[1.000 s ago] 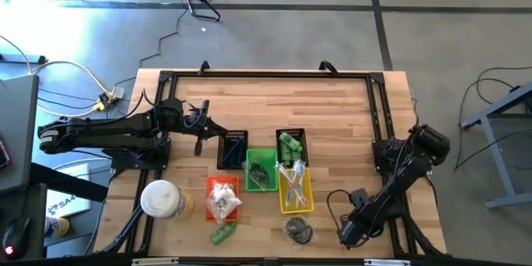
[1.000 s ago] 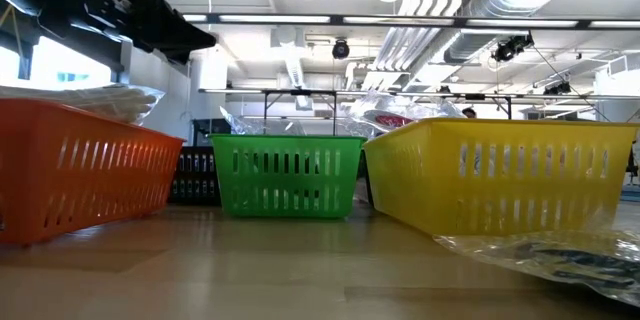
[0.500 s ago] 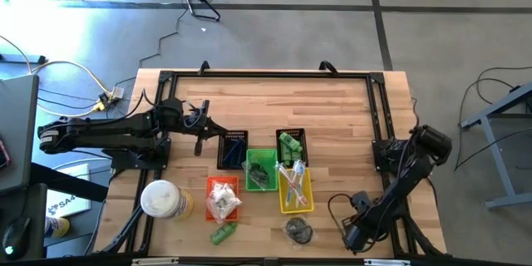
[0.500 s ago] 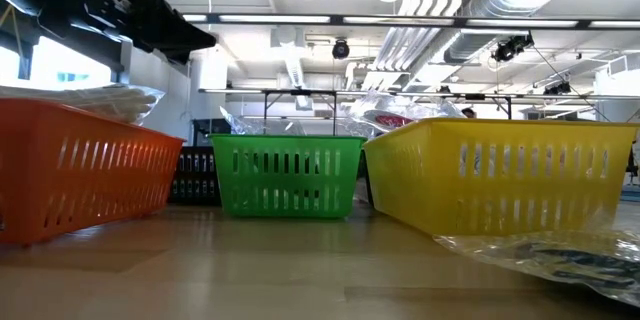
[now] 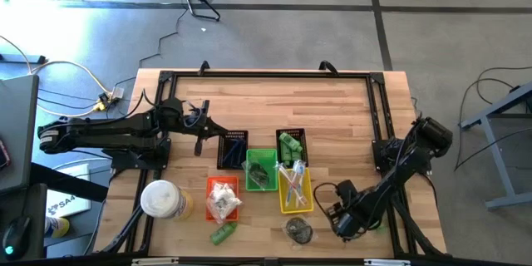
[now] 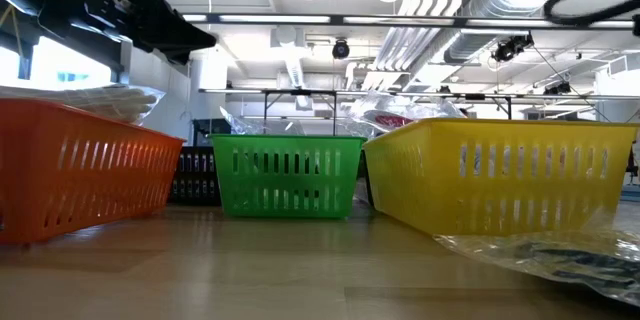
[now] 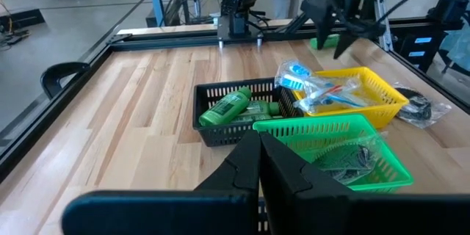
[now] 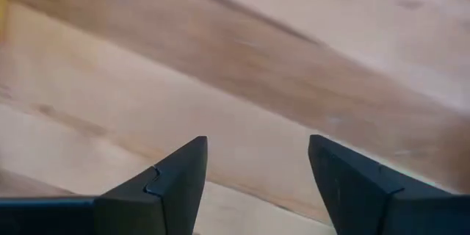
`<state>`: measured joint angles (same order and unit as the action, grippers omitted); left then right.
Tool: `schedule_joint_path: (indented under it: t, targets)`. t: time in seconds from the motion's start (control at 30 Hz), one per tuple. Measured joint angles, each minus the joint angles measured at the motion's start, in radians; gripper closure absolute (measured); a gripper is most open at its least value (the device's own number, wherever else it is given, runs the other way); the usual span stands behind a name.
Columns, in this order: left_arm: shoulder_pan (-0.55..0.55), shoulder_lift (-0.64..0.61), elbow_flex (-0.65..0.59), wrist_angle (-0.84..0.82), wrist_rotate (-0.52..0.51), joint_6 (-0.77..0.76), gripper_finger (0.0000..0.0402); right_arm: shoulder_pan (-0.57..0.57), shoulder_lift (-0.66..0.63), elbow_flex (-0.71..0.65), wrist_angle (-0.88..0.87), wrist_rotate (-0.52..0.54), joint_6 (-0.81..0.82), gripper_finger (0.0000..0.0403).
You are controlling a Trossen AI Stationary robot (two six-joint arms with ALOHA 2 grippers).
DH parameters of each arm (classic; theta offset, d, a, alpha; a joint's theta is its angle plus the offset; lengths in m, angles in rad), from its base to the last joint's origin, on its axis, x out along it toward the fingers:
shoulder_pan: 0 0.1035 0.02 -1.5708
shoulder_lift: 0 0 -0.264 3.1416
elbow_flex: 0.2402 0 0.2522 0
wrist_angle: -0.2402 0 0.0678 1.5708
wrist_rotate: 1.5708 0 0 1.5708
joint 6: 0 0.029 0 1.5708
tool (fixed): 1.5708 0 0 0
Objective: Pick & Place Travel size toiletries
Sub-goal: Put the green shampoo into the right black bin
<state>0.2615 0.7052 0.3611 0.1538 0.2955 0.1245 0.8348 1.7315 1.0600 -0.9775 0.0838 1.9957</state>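
Green bottles [image 5: 290, 143] lie in a black basket. Wrapped sticks [image 5: 291, 174] fill the yellow basket [image 5: 297, 204], white wrapped pieces [image 5: 223, 200] the orange basket, and dark pieces [image 5: 260, 174] the green basket. A green tube [image 5: 223, 233] and a clear-wrapped dark piece [image 5: 298, 230] lie on the table near its front edge. My right gripper [image 5: 341, 216] hangs open, pointing down over bare wood [image 8: 257, 147], just right of the clear-wrapped piece. My left gripper [image 5: 199, 143] waits shut [image 7: 257, 138], left of the baskets.
A large round white-and-yellow container [image 5: 164, 199] stands at the front left. A second black basket [image 5: 233, 150] sits beside the green one. A dark frame [image 5: 266, 75] runs round the table. Bare wood lies at the far half and right of the yellow basket.
My right gripper has gone toward the table's left and a little toward the far edge, nearer the yellow basket and the clear-wrapped piece, staying level while its wrist turned. It stays open. In the low view a loop of its cable has come into view at the upper right.
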Motion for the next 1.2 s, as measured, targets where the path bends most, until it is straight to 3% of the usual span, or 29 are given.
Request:
schedule_joint_path:
  t: [0.2,0.3,0.73,1.2]
  targets:
    - [0.000,0.000,0.000,-0.004,0.000,-0.001,0.0401,-0.051,-0.032,0.001,-0.075,-0.326,-0.043,0.0172]
    - [0.000,0.000,0.000,-0.008,0.000,-0.001,0.0401,-0.043,-0.031,0.000,-0.087,-0.420,-0.053,0.0172]
    - [0.000,0.000,0.000,-0.026,-0.002,0.000,0.0401,0.110,-0.024,-0.001,-0.080,-0.406,0.227,0.0172]
    - [0.000,0.000,0.000,-0.033,-0.001,-0.001,0.0401,0.119,0.006,-0.142,0.085,-0.440,0.224,0.0172]
